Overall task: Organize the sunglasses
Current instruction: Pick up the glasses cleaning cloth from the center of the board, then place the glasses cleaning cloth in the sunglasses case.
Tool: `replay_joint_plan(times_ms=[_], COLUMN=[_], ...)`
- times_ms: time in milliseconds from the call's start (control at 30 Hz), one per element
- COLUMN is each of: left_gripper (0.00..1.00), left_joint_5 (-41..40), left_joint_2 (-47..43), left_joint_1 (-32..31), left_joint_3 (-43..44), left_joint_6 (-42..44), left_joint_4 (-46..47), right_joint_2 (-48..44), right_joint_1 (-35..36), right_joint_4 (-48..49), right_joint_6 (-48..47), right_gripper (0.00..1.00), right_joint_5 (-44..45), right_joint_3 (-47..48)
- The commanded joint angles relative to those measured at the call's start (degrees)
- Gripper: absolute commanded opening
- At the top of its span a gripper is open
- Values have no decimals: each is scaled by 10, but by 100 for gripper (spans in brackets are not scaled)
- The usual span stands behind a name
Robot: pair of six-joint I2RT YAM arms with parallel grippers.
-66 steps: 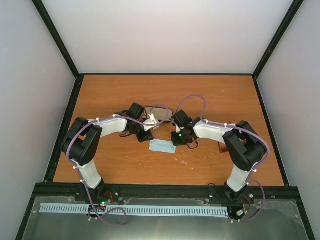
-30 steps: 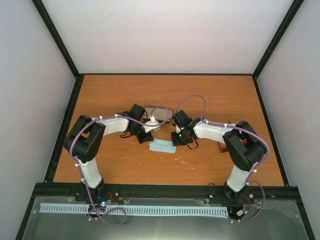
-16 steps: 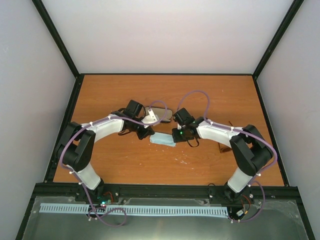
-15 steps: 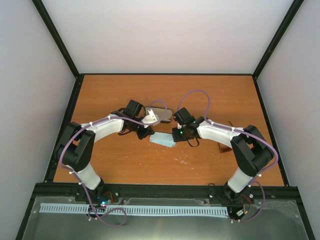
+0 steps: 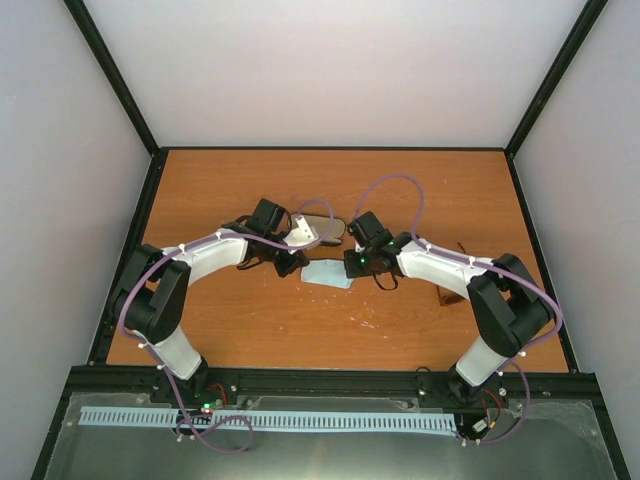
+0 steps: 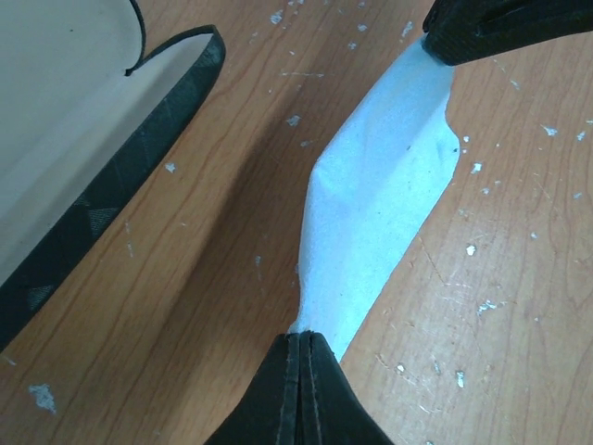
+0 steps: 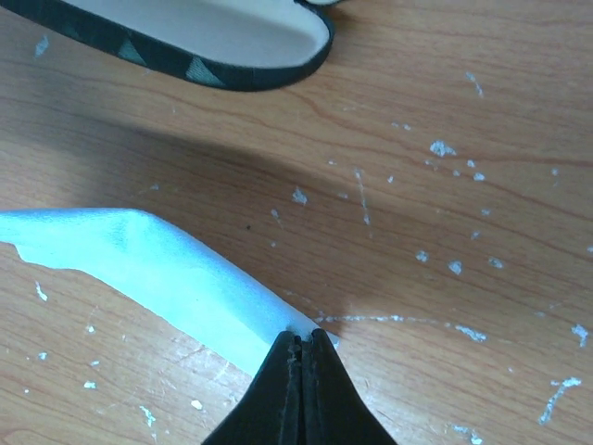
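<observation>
The pale blue cloth [image 5: 328, 274] hangs stretched between both grippers, just above the table. My left gripper [image 5: 292, 264] is shut on one corner of the cloth [image 6: 380, 204], with its tips [image 6: 304, 336] pinched together. My right gripper [image 5: 351, 268] is shut on the opposite corner [image 7: 157, 260]; its fingers [image 6: 500, 28] show in the left wrist view. The open black case [image 5: 320, 228] with a pale lining lies just beyond the cloth [image 6: 102, 199] [image 7: 213, 69]. The sunglasses [image 5: 446, 297] lie on the table at the right, mostly hidden by the right arm.
The wooden table [image 5: 250, 320] has black rails along its edges and pale walls on three sides. Both arms arch inward over the table's middle. White specks mark the wood [image 7: 445, 148].
Both grippers have carried the cloth away from the arm bases toward the case, and both arms have stretched further out. The case and sunglasses have not moved.
</observation>
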Motion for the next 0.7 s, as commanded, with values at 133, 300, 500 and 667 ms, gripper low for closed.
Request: replay_joint_plan(times_ms=[133, 300, 500, 667], left_gripper=[1, 0, 1, 0], left_joint_5=[-25, -28, -30, -31], left_joint_2=[-22, -20, -15, -7], left_joint_1=[28, 51, 62, 67], left_joint_3=[7, 19, 42, 61], left_joint_6=[-10, -1, 6, 13], left_joint_4=[25, 27, 26, 25], right_joint_2=[19, 40, 67, 88], right_joint_1=[0, 0, -1, -6], right_joint_4=[15, 13, 2, -5], right_joint_6=[-14, -24, -40, -49], right_gripper=[3, 3, 3, 3], right_joint_5=[18, 16, 15, 14], right_joint_3=[47, 83, 128, 160])
